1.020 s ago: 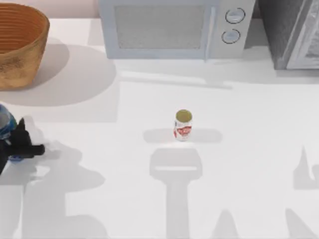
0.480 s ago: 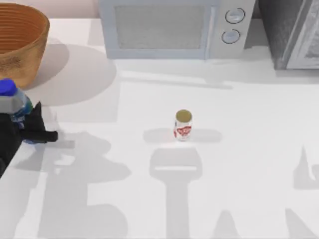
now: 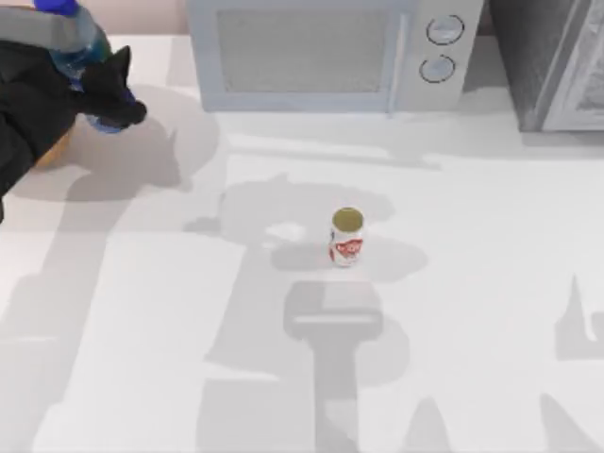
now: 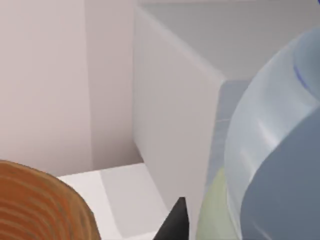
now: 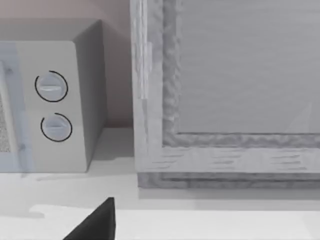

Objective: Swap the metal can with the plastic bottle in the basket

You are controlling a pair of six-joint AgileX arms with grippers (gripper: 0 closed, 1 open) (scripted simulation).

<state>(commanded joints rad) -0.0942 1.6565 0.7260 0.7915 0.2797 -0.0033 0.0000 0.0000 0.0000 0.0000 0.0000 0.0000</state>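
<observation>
Top view has the left gripper point(image 3: 99, 90) at the table's far left corner, clamped on the bottle point(image 3: 75, 38), which is held up over the basket point(image 3: 52, 151); a sliver of the basket's orange rim peeks out under the black arm; the bottle's blue cap points toward the back wall; the can point(image 3: 347, 237) stands upright near the middle of the table point(image 3: 453, 311), well apart from the gripper, gold top up; the microwave point(image 3: 330, 52) sits at the back; left wrist view has the bottle point(image 4: 280, 150) close up, with the basket point(image 4: 40, 205) and the microwave's side point(image 4: 170, 125) beyond; right wrist view shows a dark fingertip point(image 5: 95, 222) of the right gripper, but I cannot tell how it stands.
</observation>
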